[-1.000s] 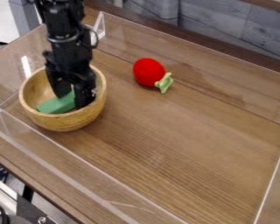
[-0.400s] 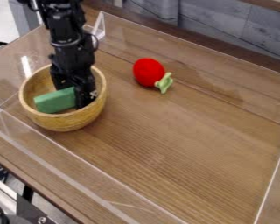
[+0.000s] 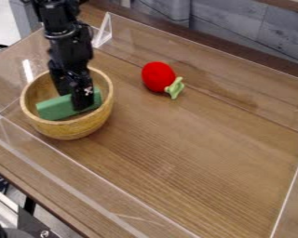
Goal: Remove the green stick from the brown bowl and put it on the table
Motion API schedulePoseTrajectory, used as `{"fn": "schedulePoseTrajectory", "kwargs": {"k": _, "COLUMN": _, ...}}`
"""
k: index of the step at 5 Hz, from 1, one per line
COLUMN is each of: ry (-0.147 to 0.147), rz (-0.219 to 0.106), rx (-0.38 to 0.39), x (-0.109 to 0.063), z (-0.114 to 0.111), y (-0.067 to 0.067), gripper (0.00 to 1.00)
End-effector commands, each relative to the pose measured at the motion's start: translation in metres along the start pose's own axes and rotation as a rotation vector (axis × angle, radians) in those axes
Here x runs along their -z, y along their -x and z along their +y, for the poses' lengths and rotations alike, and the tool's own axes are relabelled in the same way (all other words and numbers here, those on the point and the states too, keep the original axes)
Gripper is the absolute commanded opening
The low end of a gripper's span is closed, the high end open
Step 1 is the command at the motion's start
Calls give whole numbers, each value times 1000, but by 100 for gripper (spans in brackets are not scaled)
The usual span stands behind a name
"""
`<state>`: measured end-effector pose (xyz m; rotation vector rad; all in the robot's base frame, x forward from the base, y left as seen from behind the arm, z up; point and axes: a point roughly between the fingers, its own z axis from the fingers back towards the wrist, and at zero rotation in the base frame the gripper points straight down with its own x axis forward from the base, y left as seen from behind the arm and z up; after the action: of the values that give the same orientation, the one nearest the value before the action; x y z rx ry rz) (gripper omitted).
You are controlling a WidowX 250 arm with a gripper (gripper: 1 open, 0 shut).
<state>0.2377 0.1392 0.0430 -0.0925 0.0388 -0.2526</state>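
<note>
1. The short, flat, bright green stick [image 3: 60,107] is seen inside the round, light tan wooden bowl [image 3: 101,115], laid on its floor and partly covered from view by the arm's dark fingers [image 3: 74,91].
2. The fingers are spread wide and lowered into the bowl from above, over the stick. No firm hold on it is shown; whether it is touched by them cannot be told.
3. The bowl is supported by the brown wood-grain table [image 3: 196,153], near its left edge in the view.
4. The black robot arm [image 3: 62,23] is reached in from the top left of the view.
5. A red ball with a pale green leaf [image 3: 159,75] is placed on the table, to the right of the bowl in the view and apart from it.
6. The table is bordered by low, clear acrylic walls [image 3: 196,53].
</note>
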Motion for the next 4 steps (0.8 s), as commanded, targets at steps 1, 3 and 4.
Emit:
{"fn": "schedulePoseTrajectory", "kwargs": {"k": 1, "ry": -19, "rz": -39, "rx": -30, "x": -10, "z": 11, "y": -4, "gripper": 100}}
{"fn": "schedulePoseTrajectory", "kwargs": {"k": 3, "ry": -2, "rz": -52, "rx": -88, "x": -16, "z": 5, "y": -7, "gripper": 100}}
{"fn": "schedulePoseTrajectory", "kwargs": {"k": 4, "ry": 5, "rz": -51, "rx": -44, "x": -13, "z": 3, "y": -12, "gripper": 100}}
